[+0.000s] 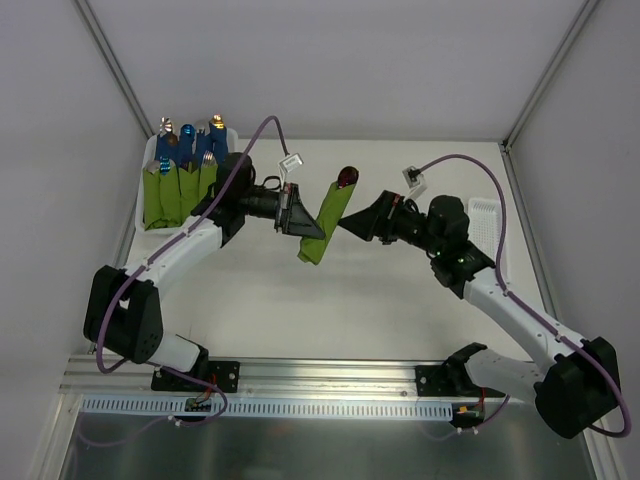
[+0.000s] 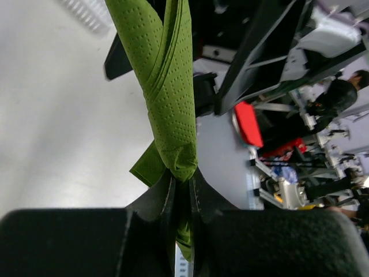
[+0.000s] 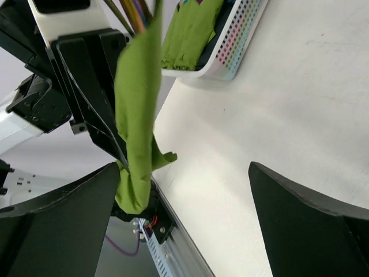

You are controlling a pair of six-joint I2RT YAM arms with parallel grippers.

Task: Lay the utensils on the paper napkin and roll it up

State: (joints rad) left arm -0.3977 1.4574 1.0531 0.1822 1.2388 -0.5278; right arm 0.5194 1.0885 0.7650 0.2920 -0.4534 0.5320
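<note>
The paper napkin point(image 1: 325, 225) is rolled into an olive-green tube and hangs tilted above the table's middle. A shiny reddish utensil end point(image 1: 347, 178) sticks out of its top. My left gripper point(image 1: 300, 225) is shut on the roll's lower end. In the left wrist view the roll point(image 2: 170, 86) rises from between my pinched jaws point(image 2: 181, 179). My right gripper point(image 1: 355, 225) sits just right of the roll, open and apart from it. In the right wrist view the roll point(image 3: 138, 115) stands by my left finger, slim utensil stems point(image 3: 135, 11) show at its top, and the gripper point(image 3: 184, 173) holds nothing.
A white basket point(image 1: 148, 160) at the back left holds several green and blue rolled bundles point(image 1: 180, 190); the basket point(image 3: 236, 46) also appears in the right wrist view. A white perforated tray point(image 1: 485, 220) lies at the right. A metal rail point(image 1: 330, 375) runs along the near edge.
</note>
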